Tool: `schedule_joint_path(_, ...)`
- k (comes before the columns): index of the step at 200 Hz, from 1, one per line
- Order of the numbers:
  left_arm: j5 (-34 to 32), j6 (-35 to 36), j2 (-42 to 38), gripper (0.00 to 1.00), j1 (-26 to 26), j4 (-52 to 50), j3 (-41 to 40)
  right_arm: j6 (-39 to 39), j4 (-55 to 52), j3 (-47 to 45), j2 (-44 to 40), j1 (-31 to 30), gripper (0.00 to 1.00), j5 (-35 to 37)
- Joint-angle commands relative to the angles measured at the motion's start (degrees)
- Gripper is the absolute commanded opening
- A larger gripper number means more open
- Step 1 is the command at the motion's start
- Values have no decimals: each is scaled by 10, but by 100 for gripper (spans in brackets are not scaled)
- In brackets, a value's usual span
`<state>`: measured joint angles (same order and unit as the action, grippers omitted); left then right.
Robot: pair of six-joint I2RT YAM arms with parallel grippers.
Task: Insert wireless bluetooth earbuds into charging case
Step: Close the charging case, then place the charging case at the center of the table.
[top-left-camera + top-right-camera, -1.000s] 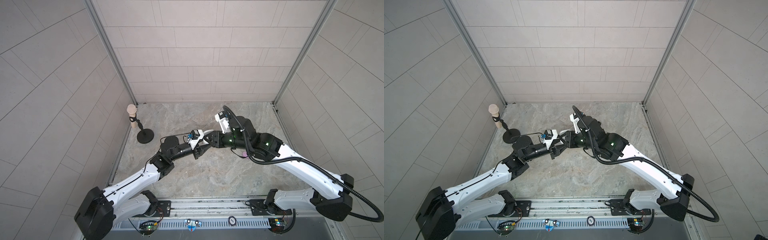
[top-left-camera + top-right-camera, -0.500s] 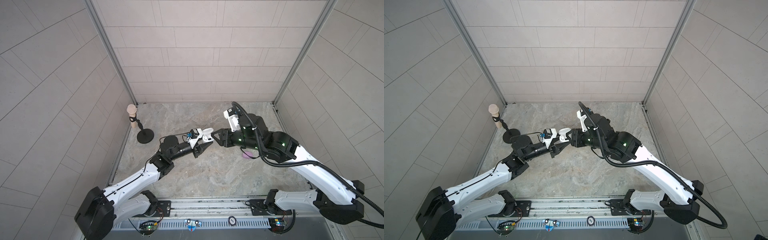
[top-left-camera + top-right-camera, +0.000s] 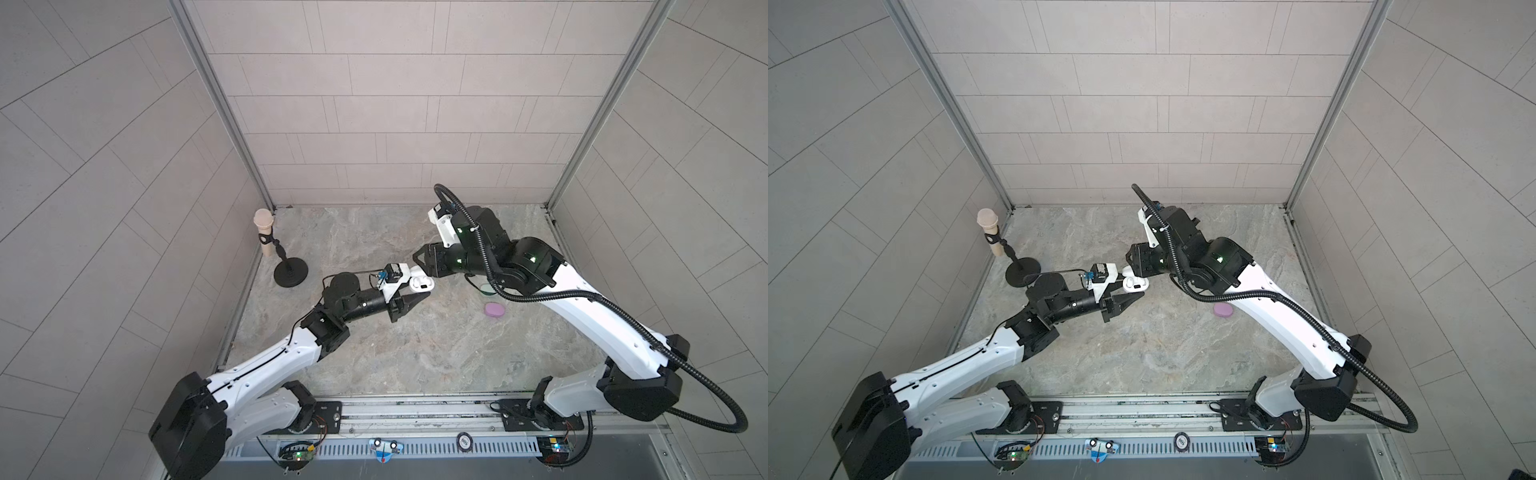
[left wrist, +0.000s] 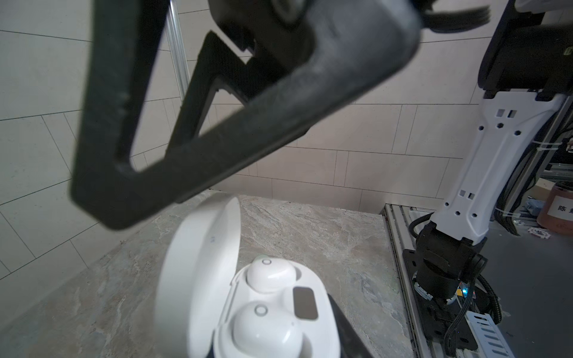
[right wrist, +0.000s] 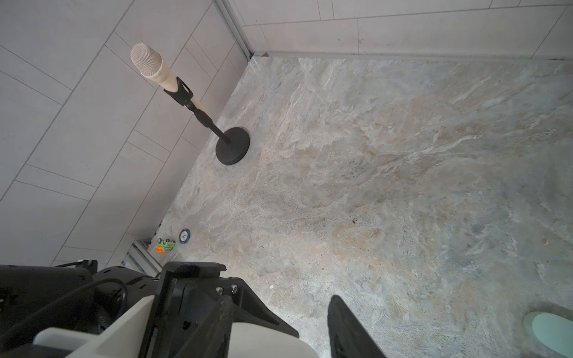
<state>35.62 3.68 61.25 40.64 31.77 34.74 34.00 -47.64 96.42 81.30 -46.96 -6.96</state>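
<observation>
My right gripper (image 3: pixel 419 261), jaws apart and empty, hovers just above two white earbuds (image 4: pixel 269 274), likely light and slick, best pinched across their rounded sides

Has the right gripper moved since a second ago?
Yes. In a top view the right gripper has drawn off the white case, up the picture and away from the lilac case, which its arm no longer covers.
</observation>
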Motion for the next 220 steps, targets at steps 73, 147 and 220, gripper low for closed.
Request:
schedule_joint_path(73, -1, 12, -2, 8, 2, 13, 11, 26, -44, -75, -64, -38, 65, 34)
schedule_joint_path(147, 2, 18, 1, 9, 3, -3, 17, 24, -57, -29, -25, -51, 81, 9)
schedule_joint_path(220, 2, 11, -6, 9, 3, 8, 10, 34, -42, -51, -2, -51, 68, 5)
